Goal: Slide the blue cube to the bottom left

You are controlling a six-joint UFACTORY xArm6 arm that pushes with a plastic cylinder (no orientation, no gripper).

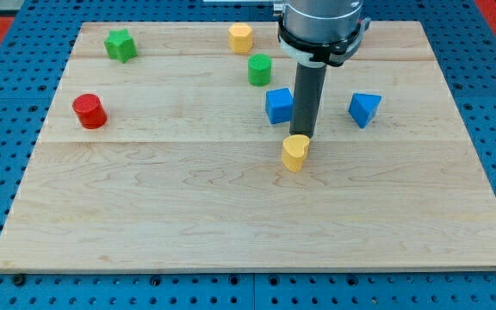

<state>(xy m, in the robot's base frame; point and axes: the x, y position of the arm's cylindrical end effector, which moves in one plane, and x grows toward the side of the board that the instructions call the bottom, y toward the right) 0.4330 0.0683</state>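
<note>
The blue cube (279, 105) sits on the wooden board (188, 215), right of centre in the upper half. My tip (303, 136) is just right of and slightly below the cube, close to its right side. A yellow heart-shaped block (295, 152) lies directly below my tip, nearly touching it. The rod rises from the tip to the arm's grey body at the view's top.
A green cylinder (259, 69) stands just above the blue cube. A yellow hexagonal block is near the top edge. A blue triangular block (364, 108) lies to the right. A red cylinder (89, 111) and a green star (120, 45) are at the left.
</note>
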